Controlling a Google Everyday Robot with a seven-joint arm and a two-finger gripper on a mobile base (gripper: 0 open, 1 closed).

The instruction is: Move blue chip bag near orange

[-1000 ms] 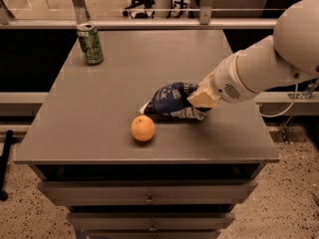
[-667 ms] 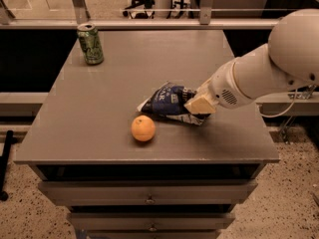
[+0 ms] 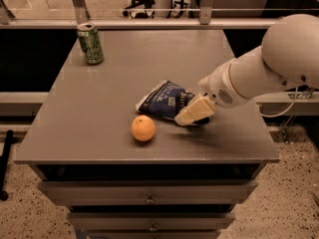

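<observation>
The blue chip bag lies crinkled on the grey table, right of centre. The orange sits just in front of the bag's left end, a small gap away. My gripper comes in from the right on a white arm and is open over the bag's right end, low over the table. The bag's right edge is hidden behind the cream fingers.
A green drink can stands upright at the table's far left corner. A rail and glass panel run behind the table's back edge. Drawers sit under the front edge. The table's right edge is close under my arm.
My gripper has moved a little left and toward the front edge, and the bag has shifted with it, closer to the orange. The orange and the can have not moved.
</observation>
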